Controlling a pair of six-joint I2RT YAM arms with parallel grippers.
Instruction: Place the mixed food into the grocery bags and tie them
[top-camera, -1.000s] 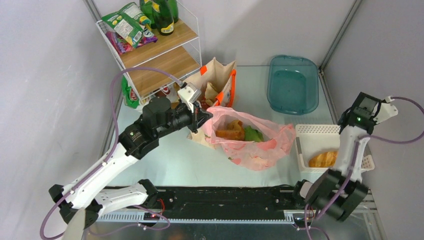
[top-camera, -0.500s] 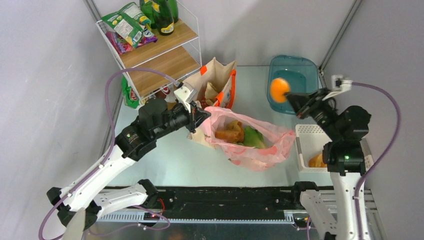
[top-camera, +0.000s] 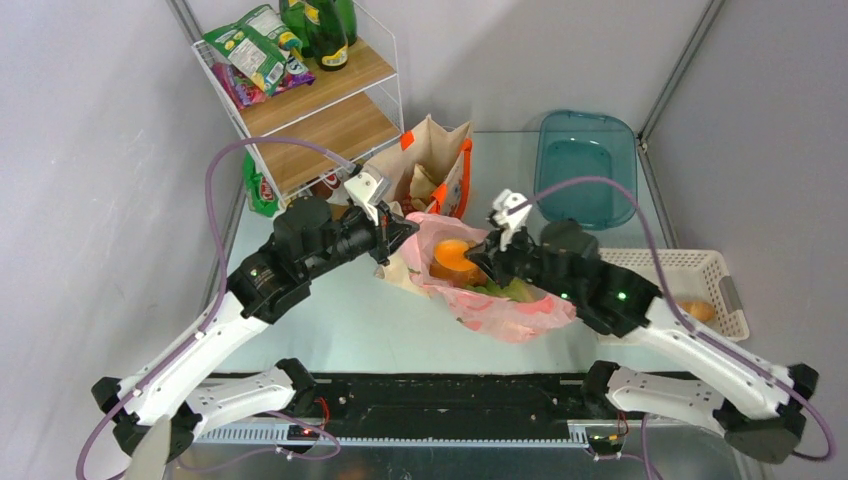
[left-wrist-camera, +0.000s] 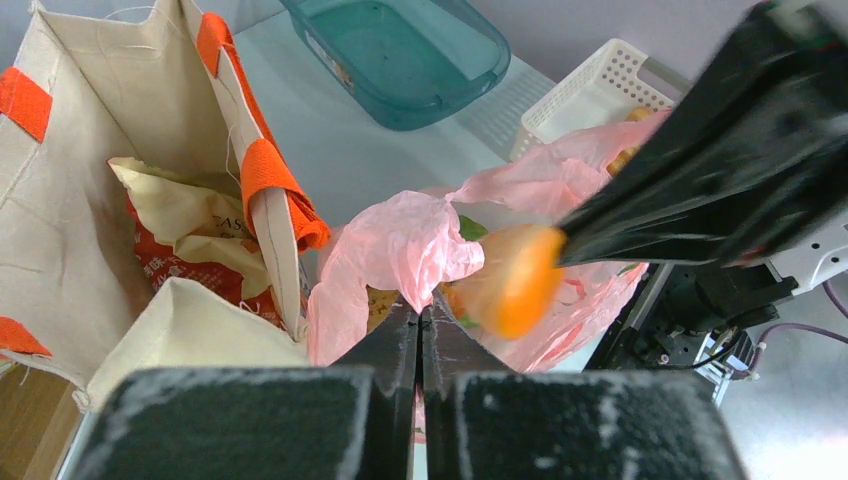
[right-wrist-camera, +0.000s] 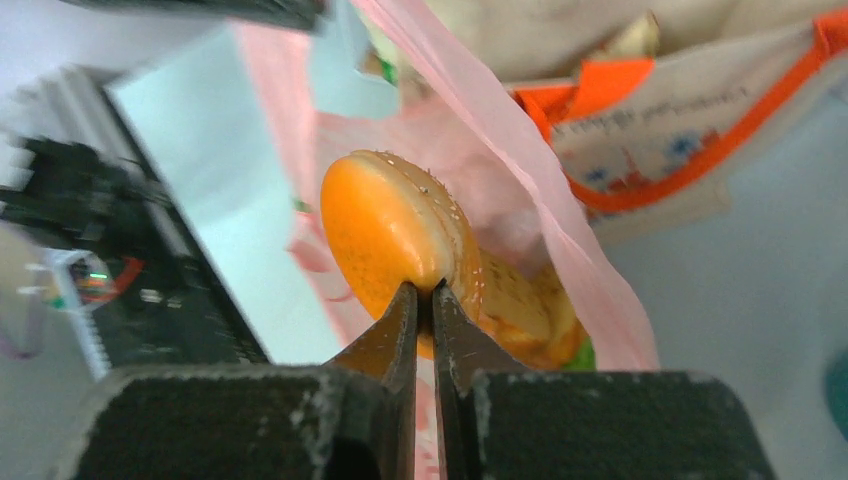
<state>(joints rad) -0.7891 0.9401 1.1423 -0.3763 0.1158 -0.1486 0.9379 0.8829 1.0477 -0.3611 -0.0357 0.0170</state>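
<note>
a sesame bread roll (right-wrist-camera: 400, 235) hangs in the mouth of the pink bag (top-camera: 520, 312), pinched at its edge by the right gripper (right-wrist-camera: 425, 292). the left gripper (left-wrist-camera: 420, 308), fingers together, clamps the pink bag's rim. the beige tote (top-camera: 432, 160) stands just behind.

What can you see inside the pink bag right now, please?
Inside the bag lie a roll and lettuce; the right pincer holds a bun at its mouth. The right arm hides the rest.

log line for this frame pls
left claw: shut on pink bag rim | right claw: shut on bun, at bag mouth | white basket: at least two pieces of bread | bag tied: no
</note>
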